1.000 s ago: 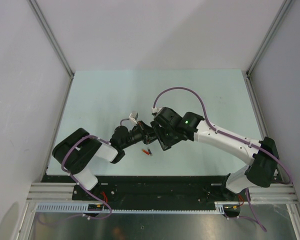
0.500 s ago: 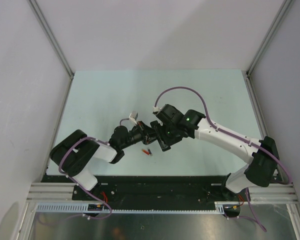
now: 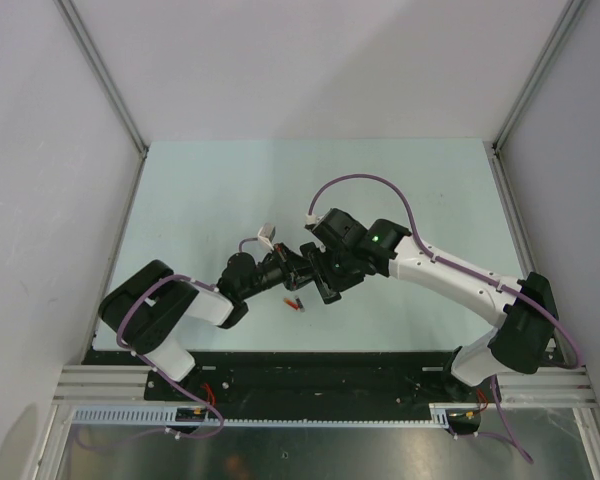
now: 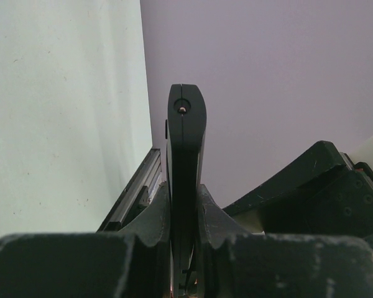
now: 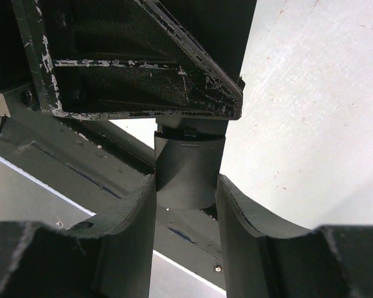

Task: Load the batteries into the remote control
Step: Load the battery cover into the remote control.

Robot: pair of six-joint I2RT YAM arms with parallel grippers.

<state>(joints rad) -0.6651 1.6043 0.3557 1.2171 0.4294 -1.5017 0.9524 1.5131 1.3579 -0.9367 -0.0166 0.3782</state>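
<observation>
The left hand (image 3: 285, 268) reaches in from the near left corner of the counter (image 3: 220, 180) toward its middle. Its fingers are pressed nearly together on the remote control (image 4: 186, 149), one on each broad face, holding it clear of the counter. The left wrist view shows the remote edge-on as a slim black bar with a seam down its narrow side. Its long axis runs straight up that picture, past the fingertips. The free end carries a small round emitter and points toward the pale wall (image 4: 267, 74).

The batteries (image 3: 296, 302) lie on the counter, just on the near-edge side of where the two hands meet. One is red-orange; they are too small to tell more.

The right hand (image 3: 322, 272) comes in from the near right corner. Its fingers stand partly apart and are closed on the remote's other end, one against each long edge. In the right wrist view that rounded end points back between the fingers, broad face showing, and the rest is hidden behind the left hand. From above, the black hands hide the remote, so its direction cannot be told there.
</observation>
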